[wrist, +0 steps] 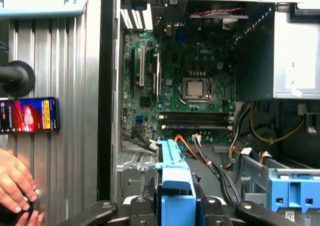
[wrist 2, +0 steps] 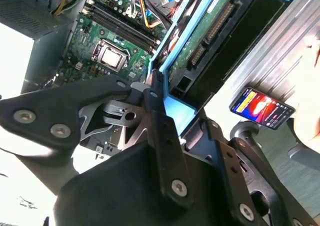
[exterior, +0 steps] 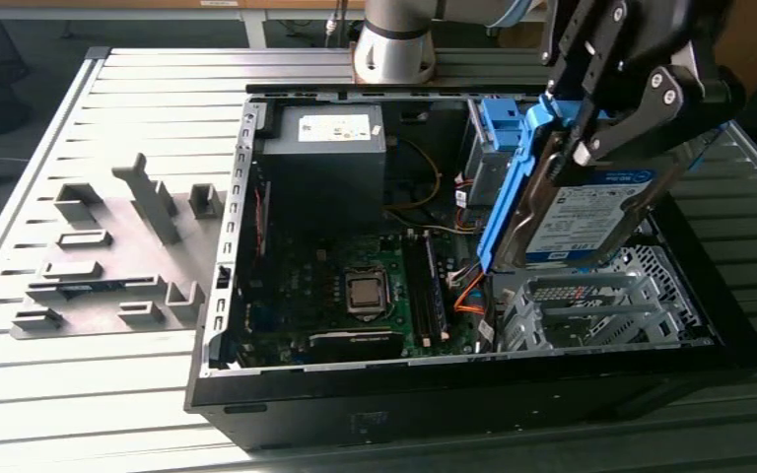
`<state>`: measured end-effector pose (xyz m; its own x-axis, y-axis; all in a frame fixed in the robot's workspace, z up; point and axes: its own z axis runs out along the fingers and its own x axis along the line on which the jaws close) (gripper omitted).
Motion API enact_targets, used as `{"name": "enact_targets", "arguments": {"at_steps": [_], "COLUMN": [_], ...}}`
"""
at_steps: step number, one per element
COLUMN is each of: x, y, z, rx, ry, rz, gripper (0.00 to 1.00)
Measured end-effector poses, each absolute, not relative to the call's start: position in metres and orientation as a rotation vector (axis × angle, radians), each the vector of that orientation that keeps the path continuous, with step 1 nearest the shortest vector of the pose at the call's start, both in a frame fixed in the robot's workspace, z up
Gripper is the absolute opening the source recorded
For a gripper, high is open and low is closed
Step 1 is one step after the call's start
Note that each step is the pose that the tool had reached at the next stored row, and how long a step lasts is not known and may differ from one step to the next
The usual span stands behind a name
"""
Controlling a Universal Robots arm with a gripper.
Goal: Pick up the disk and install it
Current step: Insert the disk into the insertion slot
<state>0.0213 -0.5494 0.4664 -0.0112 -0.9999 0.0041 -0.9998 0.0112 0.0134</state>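
The disk [exterior: 586, 222] is clamped edgewise by the tool [exterior: 609, 133] and held steeply tilted above the drive cage [exterior: 589, 305], at three o'clock from the motherboard [exterior: 339, 286] in the exterior view. It is judged rigid, fairly heavy and shock-sensitive, and best gripped by its blue-framed sides. The arm is angled down from about one to two o'clock.

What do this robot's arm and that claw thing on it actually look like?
The arm is a smooth, silver-grey cylinder. The gripper is matte black, built from flat hinged link bars with rounded ends, and the bars are pinned together by round silver screws.
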Motion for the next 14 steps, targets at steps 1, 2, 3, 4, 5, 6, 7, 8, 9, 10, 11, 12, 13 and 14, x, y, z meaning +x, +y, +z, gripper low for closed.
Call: {"name": "enact_targets", "arguments": {"at_steps": [1, 2, 3, 4, 5, 6, 7, 8, 9, 10, 11, 12, 13, 14], "x": [0.021, 0.021, 0.021, 0.021, 0.021, 0.021, 0.021, 0.021, 0.022, 0.022, 0.023, 0.025, 0.028, 0.032], "y": [-0.549, -0.549, -0.549, -0.549, -0.549, -0.549, -0.549, -0.549, -0.549, -0.549, -0.549, -0.550, -0.549, -0.550], "z": [0.466, 0.466, 0.466, 0.466, 0.466, 0.466, 0.466, 0.466, 0.466, 0.466, 0.466, 0.466, 0.465, 0.465], "rx": [2.200, 2.200, 2.200, 2.200, 2.200, 2.200, 2.200, 2.200, 2.200, 2.200, 2.200, 2.200, 2.200, 2.200], "ry": [-2.225, -2.225, -2.225, -2.225, -2.225, -2.225, -2.225, -2.225, -2.225, -2.225, -2.225, -2.225, -2.225, -2.225], "rz": [-0.010, -0.010, -0.010, -0.010, -0.010, -0.010, -0.010, -0.010, -0.010, -0.010, -0.010, -0.010, -0.010, -0.010], "gripper": [0.37, 0.37, 0.37, 0.37, 0.37, 0.37, 0.37, 0.37, 0.37, 0.37, 0.37, 0.37, 0.37, 0.37]}}
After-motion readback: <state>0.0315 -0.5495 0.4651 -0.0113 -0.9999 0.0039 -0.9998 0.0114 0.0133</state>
